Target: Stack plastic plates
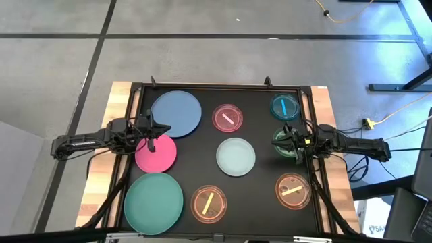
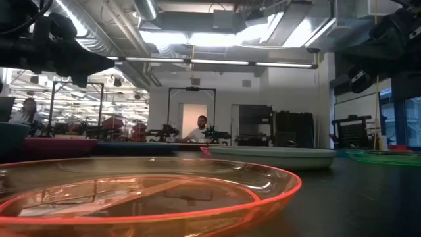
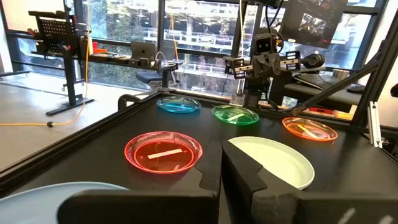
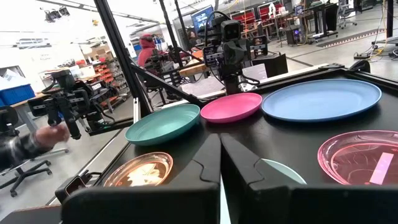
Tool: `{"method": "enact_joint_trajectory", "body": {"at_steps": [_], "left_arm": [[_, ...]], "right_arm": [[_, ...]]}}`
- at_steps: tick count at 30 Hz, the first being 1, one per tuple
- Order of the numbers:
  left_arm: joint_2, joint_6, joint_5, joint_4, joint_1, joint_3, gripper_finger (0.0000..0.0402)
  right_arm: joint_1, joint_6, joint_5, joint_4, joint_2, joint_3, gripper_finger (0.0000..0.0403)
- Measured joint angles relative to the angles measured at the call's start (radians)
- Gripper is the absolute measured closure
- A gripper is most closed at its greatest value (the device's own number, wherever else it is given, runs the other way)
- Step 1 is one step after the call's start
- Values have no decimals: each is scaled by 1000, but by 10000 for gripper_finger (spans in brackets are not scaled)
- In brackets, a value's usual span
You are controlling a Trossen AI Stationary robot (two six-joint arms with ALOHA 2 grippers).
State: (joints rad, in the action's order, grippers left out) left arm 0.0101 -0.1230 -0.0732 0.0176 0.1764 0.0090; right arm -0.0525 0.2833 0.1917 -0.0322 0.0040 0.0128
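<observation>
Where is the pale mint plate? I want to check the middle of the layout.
In the high view the pale mint plate sits mid-table, below the pink dish, between the magenta plate and the green dish.

Nine round plates lie flat and apart on the black mat: large blue plate (image 1: 175, 113) and teal plate (image 1: 154, 200), magenta plate (image 1: 156, 152), pale mint plate (image 1: 235, 156), and translucent pink dish (image 1: 228, 118), cyan dish (image 1: 285, 106), two orange dishes (image 1: 208, 203) (image 1: 293, 190), and a green dish (image 3: 235, 114), apparently bar-marked.
</observation>
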Motion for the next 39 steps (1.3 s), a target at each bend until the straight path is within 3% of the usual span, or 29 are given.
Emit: {"method": "enact_joint_trajectory", "body": {"at_steps": [4, 9, 14, 24, 30, 34, 39], "left_arm": [[0, 17, -4, 1, 0, 0, 396], [0, 148, -76, 13, 0, 0, 396], [0, 155, -81, 14, 0, 0, 396], [0, -51, -63, 140, 0, 0, 396], [5, -59, -22, 121, -2, 0, 396], [11, -62, 50, 121, -24, -1, 396], [10, -54, 54, 122, -82, -1, 400]], "right_arm": [[0, 0, 0, 0, 0, 0, 402], [0, 0, 0, 0, 0, 0, 402], [0, 0, 0, 0, 0, 0, 402], [0, -3, -26, -65, 0, -3, 402], [0, -3, -51, -122, 0, -3, 402], [0, -2, -167, -183, 2, -2, 402], [0, -3, -287, -237, 92, -2, 402]]}}
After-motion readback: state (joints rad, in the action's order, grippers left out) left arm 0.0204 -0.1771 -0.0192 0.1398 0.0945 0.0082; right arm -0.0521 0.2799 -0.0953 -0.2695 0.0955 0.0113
